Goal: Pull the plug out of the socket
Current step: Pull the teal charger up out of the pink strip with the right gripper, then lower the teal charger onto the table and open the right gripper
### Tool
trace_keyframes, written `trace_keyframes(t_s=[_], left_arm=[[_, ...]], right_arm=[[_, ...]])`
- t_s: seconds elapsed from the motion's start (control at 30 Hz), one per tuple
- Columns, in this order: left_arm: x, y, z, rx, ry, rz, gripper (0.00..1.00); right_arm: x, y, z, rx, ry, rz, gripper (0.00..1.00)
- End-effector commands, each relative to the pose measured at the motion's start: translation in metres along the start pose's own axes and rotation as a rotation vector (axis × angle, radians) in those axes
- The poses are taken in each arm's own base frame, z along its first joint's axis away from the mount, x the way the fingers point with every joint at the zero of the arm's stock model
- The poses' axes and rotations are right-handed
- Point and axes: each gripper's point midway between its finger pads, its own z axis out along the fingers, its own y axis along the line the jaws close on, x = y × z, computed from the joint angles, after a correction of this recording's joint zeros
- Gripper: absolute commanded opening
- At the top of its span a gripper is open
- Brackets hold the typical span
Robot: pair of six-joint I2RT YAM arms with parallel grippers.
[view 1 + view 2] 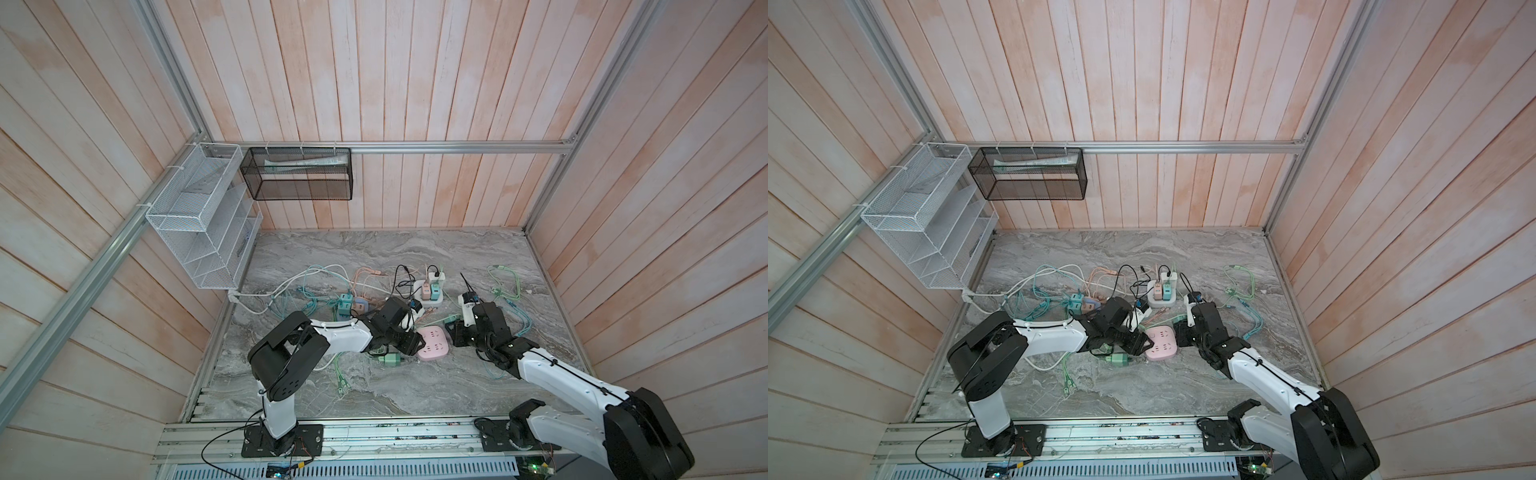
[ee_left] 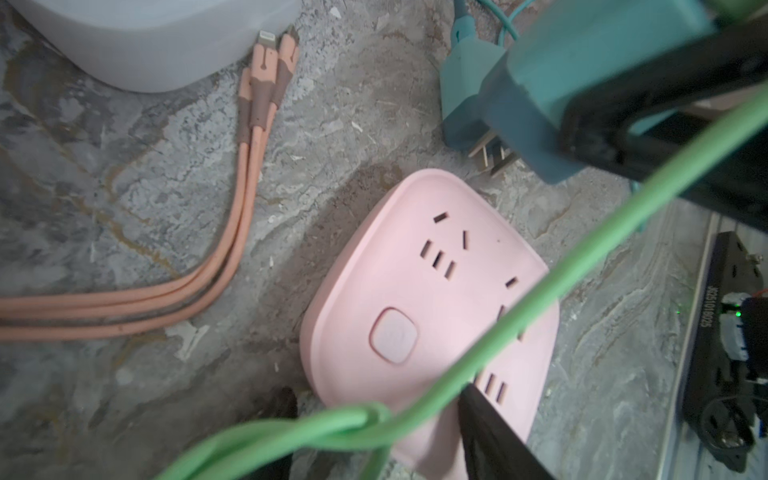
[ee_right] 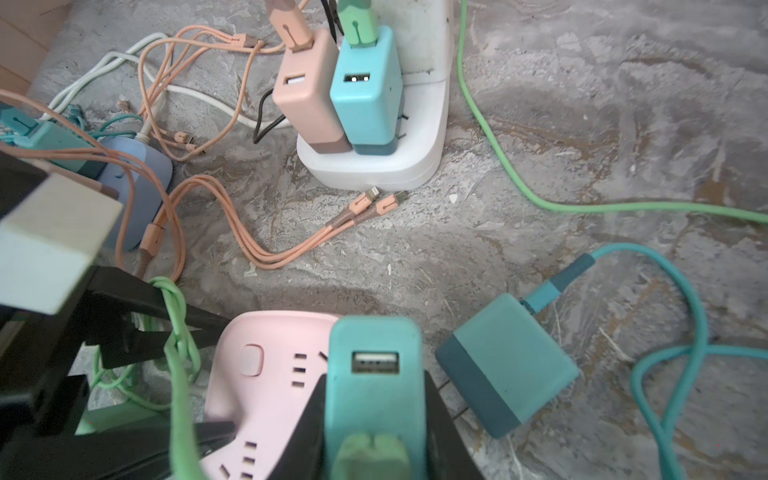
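The pink socket (image 1: 434,345) (image 1: 1162,337) lies flat on the marble table, and every slot on its face (image 2: 432,291) is empty. My right gripper (image 3: 374,395) (image 1: 455,332) is shut on a teal plug (image 3: 374,374) (image 2: 602,62) with a green connector in its end. It holds the plug just above the socket's right edge, free of the slots. My left gripper (image 2: 378,395) (image 1: 417,345) stands part open at the socket's left side. One finger (image 2: 490,432) rests on the pink face; the other is beside the edge. A green cable (image 2: 540,291) hangs across it.
A loose teal adapter (image 3: 507,365) lies right of the socket, prongs toward it. A white power strip (image 3: 374,170) (image 1: 430,291) carrying pink and teal adapters stands behind. A blue socket (image 3: 137,187), a green adapter (image 1: 390,359) and tangled peach cables (image 2: 249,124) surround them.
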Motion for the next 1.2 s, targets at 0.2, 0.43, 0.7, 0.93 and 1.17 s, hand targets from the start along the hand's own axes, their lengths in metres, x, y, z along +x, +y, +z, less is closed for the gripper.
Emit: trace_keyframes(t_s=[0.2,0.43,0.7,0.93,1.17], left_arm=[[0.040,0.021,-0.006,-0.097,0.149,-0.026,0.72],[-0.002,0.020,-0.029,-0.147,0.060,-0.008,0.84],[-0.033,0.019,-0.052,-0.138,-0.014,-0.052,0.90],[-0.039,0.015,-0.050,-0.103,-0.019,-0.095,0.90],[-0.046,0.010,-0.057,-0.093,-0.043,-0.088,0.89]], right_arm=[[-0.019,0.010,0.010,-0.089,0.018,-0.032,0.06],[-0.009,0.001,0.013,-0.097,0.099,-0.018,0.10],[-0.003,0.003,0.014,-0.131,0.159,-0.040,0.32],[0.006,-0.003,0.017,-0.108,0.203,-0.046,0.34],[-0.002,-0.014,0.012,-0.029,0.161,-0.038,0.36]])
